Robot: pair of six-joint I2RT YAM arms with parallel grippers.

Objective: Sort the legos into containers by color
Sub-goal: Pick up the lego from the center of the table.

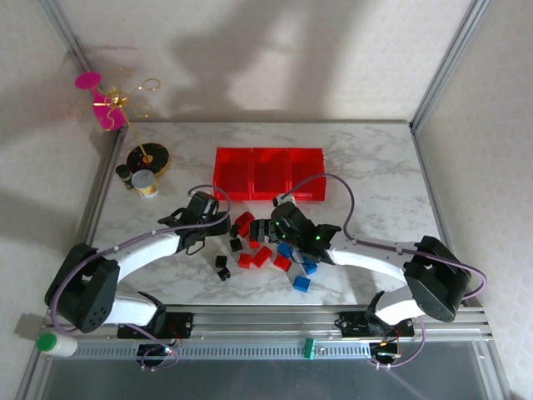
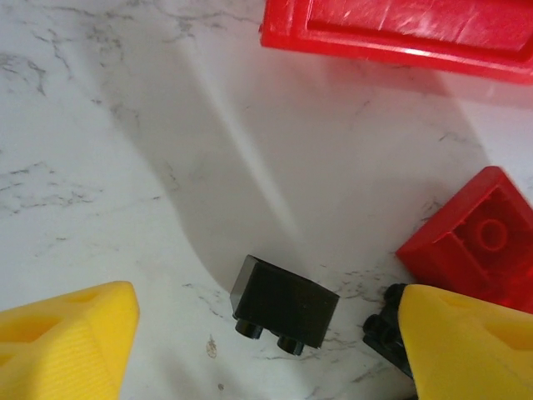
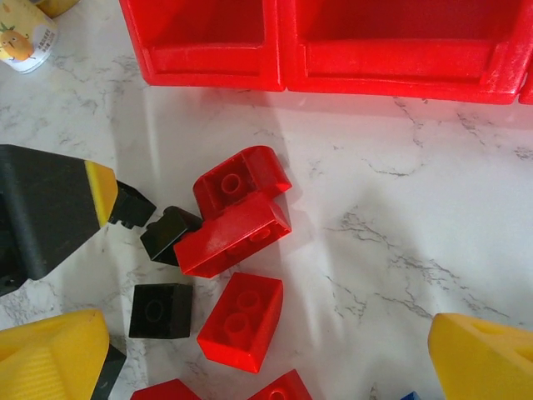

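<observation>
The three joined red bins [image 1: 268, 173] stand at the back of the marble table; their front walls [image 3: 391, 62] run along the top of the right wrist view. Red, blue and black legos [image 1: 261, 256] lie scattered in front of them. My left gripper [image 1: 221, 223] is open and low over the pile's left edge, with a small black brick [image 2: 285, 300] lying on the table between its yellow fingers [image 2: 67, 346]. A second black brick [image 2: 383, 329] lies beyond its right finger. My right gripper [image 1: 265, 231] is open above red bricks [image 3: 241, 321] and a black one [image 3: 161, 310].
A round black-and-gold stand [image 1: 146, 157] and a small can [image 1: 146, 183] sit at the table's left back. The left gripper's black-and-yellow finger [image 3: 50, 208] reaches into the right wrist view, close to the right gripper. Blue bricks [image 1: 301, 284] lie nearer the front.
</observation>
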